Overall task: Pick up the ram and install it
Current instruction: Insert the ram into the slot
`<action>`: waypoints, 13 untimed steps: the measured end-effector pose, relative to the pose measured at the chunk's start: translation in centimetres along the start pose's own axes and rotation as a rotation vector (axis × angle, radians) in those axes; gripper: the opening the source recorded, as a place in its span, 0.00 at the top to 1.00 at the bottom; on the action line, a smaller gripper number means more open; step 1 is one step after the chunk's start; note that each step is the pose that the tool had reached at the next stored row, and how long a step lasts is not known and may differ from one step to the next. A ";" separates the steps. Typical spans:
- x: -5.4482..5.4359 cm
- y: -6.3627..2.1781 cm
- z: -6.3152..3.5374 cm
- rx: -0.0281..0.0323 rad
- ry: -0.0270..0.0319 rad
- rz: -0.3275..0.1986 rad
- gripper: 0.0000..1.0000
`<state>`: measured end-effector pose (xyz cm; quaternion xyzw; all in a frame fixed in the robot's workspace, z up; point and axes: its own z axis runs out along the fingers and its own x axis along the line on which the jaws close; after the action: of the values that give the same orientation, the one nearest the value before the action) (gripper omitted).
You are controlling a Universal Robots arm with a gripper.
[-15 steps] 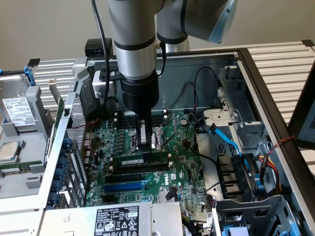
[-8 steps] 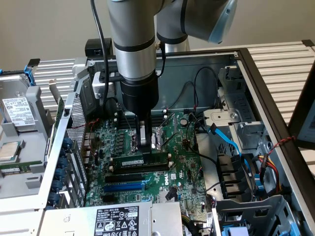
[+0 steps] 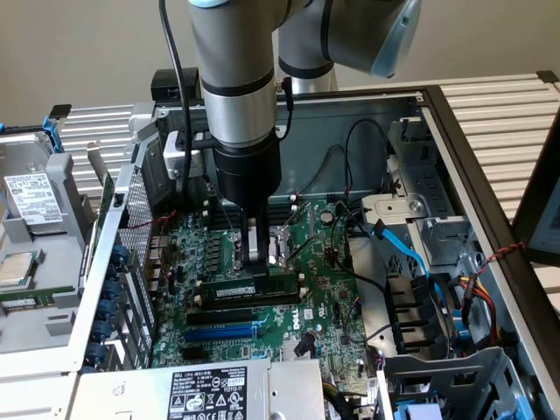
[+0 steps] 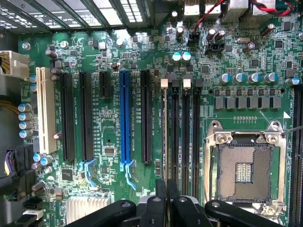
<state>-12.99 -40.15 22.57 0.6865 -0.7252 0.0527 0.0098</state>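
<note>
Found the gripper (image 3: 259,262) closed tight on the upper edge of the ram (image 3: 229,290), fingers nearly together. Noted the ram level and lengthwise at the black memory slots (image 4: 184,132) of the motherboard (image 3: 319,293), between the CPU socket (image 4: 244,172) (uncovered, contacts exposed) and the blue expansion slot (image 4: 124,118). Could not confirm whether seated or merely resting on a slot. Observed the board inside an open computer case (image 3: 455,140) with a slatted surface (image 3: 512,105) around it, and a hard drive (image 3: 31,197) at the exterior view's left. Lost the board's far part behind the arm (image 3: 236,87); found the case's near edge cut off.

the gripper (image 3: 260,265) hides the middle of the ram (image 3: 231,290); whether it's seated is probably untellable.
</note>
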 end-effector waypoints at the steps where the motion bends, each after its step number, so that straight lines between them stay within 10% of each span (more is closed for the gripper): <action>1: 0.0 0.04 0.07 0.0005 0.0001 0.000 0.87; 5: 0.0 0.35 0.17 -0.0001 -0.0008 0.001 0.86; 7: 0.0 0.33 0.07 -0.0022 -0.0102 0.001 0.80; 13: 0.1 0.36 -0.25 -0.0351 -0.0353 0.000 0.73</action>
<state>-13.36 -40.17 22.81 0.6871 -0.7260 0.0278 0.0091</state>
